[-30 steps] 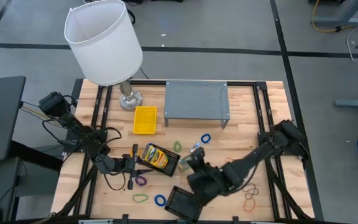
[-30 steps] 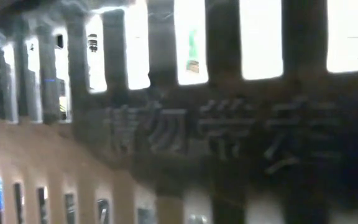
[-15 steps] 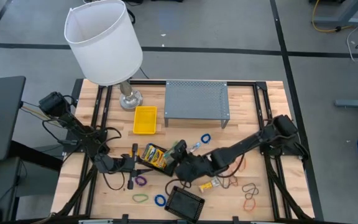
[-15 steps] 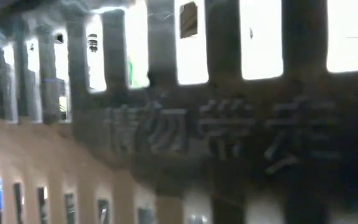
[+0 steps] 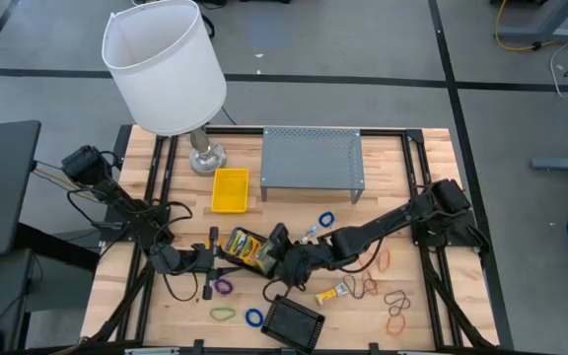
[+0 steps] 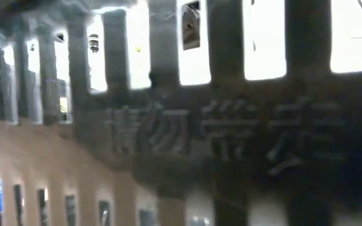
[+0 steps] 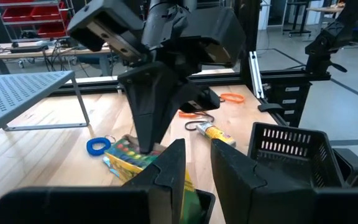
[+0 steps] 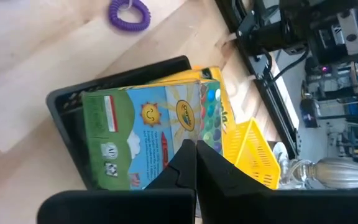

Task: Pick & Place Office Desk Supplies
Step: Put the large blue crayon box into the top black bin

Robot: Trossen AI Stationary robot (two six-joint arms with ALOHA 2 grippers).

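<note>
A yellow-green crayon box (image 5: pixel 248 249) lies flat in a shallow black tray (image 8: pixel 73 155) at the table's front left. My left gripper (image 5: pixel 215 258) is at the tray's left end, its fingers (image 7: pixel 169 168) close together over the tray's rim. My right gripper (image 5: pixel 276 258) is shut, and its tips are above the box, as the right wrist view (image 8: pixel 196 155) and the left wrist view (image 7: pixel 146 146) show. Loose rubber bands lie around: purple (image 5: pixel 224 286), green (image 5: pixel 223 314), blue (image 5: pixel 325 218). The low view shows only a blurred dark grid. My left gripper is above the tray's left rim (image 7: pixel 202 200) with nothing between its two fingers, coming level from the table's left. The tray rests flat on the table. My right gripper hovers over the crayon box's printed top face (image 8: pixel 185 134) with its shut fingertips, slanting down from the table's right. The box lies flat in the tray.
A second black basket (image 5: pixel 292 320) sits at the front edge, with a small yellow item (image 5: pixel 333 292) and brown (image 5: pixel 363 286) and orange (image 5: pixel 395 316) bands to its right. A yellow bin (image 5: pixel 230 189), a grey mesh stand (image 5: pixel 312 158) and the lamp (image 5: pixel 166 69) stand at the back.
My right gripper has gone from beside the front black basket toward the table's left and a little toward the far edge, ending with its tips above the crayon box. The front basket has turned a little. The small yellow item has come into sight from under the arm.
</note>
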